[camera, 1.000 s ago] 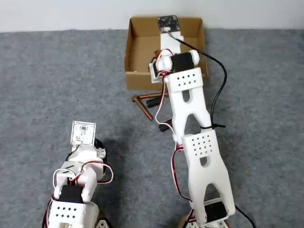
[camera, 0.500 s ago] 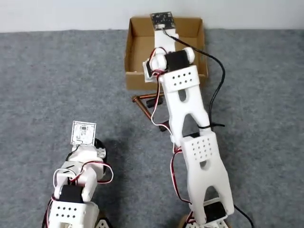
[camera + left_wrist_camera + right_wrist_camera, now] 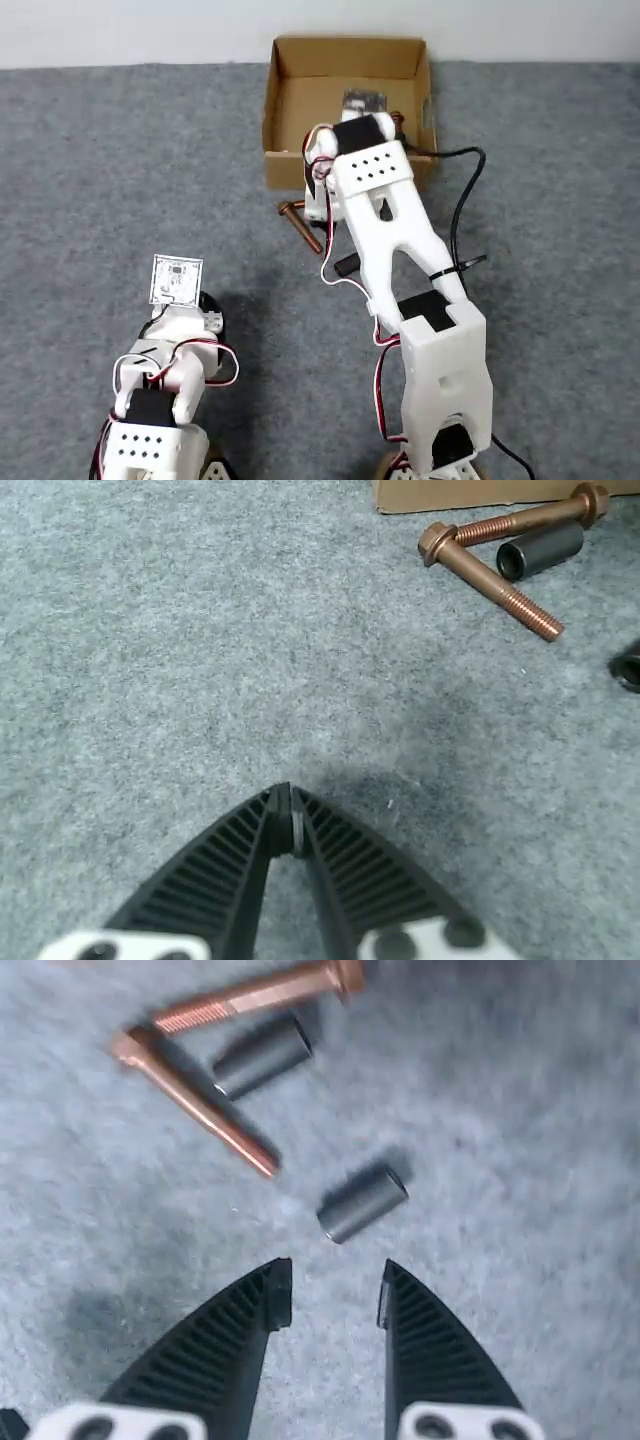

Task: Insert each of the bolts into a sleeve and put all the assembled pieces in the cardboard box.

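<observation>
Since the earlier frames the right arm has drawn back from over the brown open-topped cardboard box (image 3: 300, 110). Its wrist now sits above the loose parts just near of the box's front wall. The left arm has not moved.

Step in hand, as judged: pick up a sleeve. The right gripper (image 3: 330, 1295) hangs with its fingers spread, close to the nearer dark grey cylindrical metal sleeve (image 3: 362, 1203) but not touching it. That sleeve lies alone on the grey felt-like table covering (image 3: 520, 1110).

1. Bring the spread fingers to either side of the sleeve.
2. Turn the wrist so the pads close across the round side; the sleeve lies askew to the jaws.
3. Close slowly. A smooth cylinder will likely roll.
4. Keep clear of the two copper-coloured hex-head bolts (image 3: 195, 1095), with the second dark sleeve (image 3: 262, 1055) between them.

The left gripper (image 3: 288, 805) sits low at the near left, fingers pressed together, holding nothing.

View differences:
- The high view gives the layout: box at far centre, one bolt (image 3: 300, 225) and the lone sleeve (image 3: 347, 266) beside the overhanging right arm.
- The right wrist view gives the finger gap and the sleeve's angle.
- The left wrist view shows the farther bolt (image 3: 530, 518) just beside the box wall (image 3: 470, 492).
</observation>
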Tool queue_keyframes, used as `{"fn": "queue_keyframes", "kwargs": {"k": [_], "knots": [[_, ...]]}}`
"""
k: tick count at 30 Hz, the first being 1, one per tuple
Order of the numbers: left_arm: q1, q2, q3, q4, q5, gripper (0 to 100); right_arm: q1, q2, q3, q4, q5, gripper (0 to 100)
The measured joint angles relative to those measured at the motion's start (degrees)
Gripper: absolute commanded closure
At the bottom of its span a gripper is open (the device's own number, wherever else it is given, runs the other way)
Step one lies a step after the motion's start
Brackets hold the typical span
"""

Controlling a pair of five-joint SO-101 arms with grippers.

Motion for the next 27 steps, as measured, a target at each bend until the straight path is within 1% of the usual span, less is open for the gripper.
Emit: {"fn": "queue_keyframes", "kwargs": {"k": [4, 10, 15, 27], "knots": [[0.0, 0.0, 0.0, 0.0, 0.0, 100, -0.1, 0.8, 0.8, 0.0, -1.1, 86.1], [0.0, 0.0, 0.0, 0.0, 0.0, 100, -0.2, 8.0, 0.9, 0.0, -3.4, 86.1], [0.0, 0.0, 0.0, 0.0, 0.0, 100, -0.2, 11.4, 0.9, -1.4, -3.9, 86.1], [0.0, 0.0, 0.0, 0.0, 0.0, 100, 0.0, 12.4, 0.9, -7.4, -4.0, 86.1]]}}
